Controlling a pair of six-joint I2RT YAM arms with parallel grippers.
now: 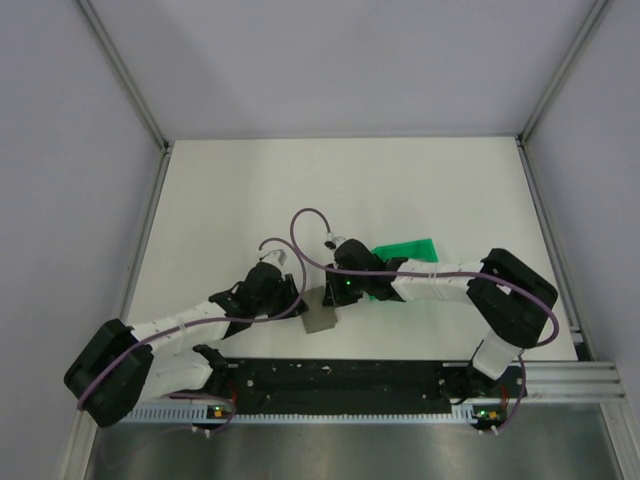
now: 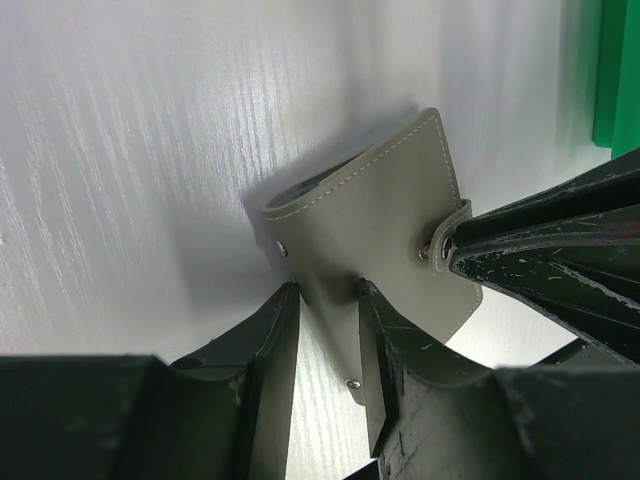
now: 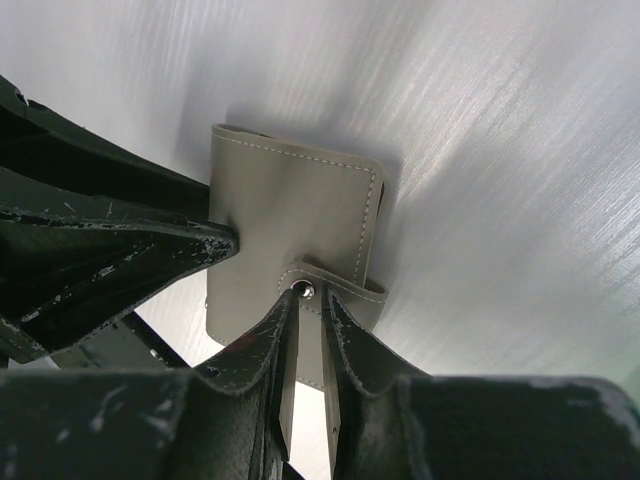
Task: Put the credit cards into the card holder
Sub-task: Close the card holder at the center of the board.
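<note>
1. My right claw (image 3: 305, 300) is drawn narrow. Its fingertips close to a slit on the end of the snap strap (image 3: 348, 288), with the metal stud right between them. I judge it pinched on that strap and nothing else
2. From those fingertips the card holder (image 3: 290, 210) lies at 12 o'clock in my right wrist view. Its flat face is toward the camera and its long axis runs about 12 to 6. The strap wraps round its edge at 3 o'clock
3. My left claw (image 2: 325, 295) is part-open and grips nothing that I can see. The holder's edge passes between its fingers, one finger over the cover and the other over bare table (image 2: 150, 150). I cannot tell whether it presses down
4. From the left claw the holder lies at 12 to 1 o'clock, and my right claw reaches it from 3 o'clock, so my claws meet it from opposite sides
5. In the top view the holder sits between my arms, with the left claw at its 10 o'clock and the right claw at its 12 to 1 o'clock
6. My judgement is that the holder is snapped shut. The coming move turns on peeling the strap's end off the cover with my right claw while the left steadies the body
7. The green frame (image 1: 408, 250) lies at 2 o'clock from the holder, beyond my right claw. I make out no credit cards in any view
</note>
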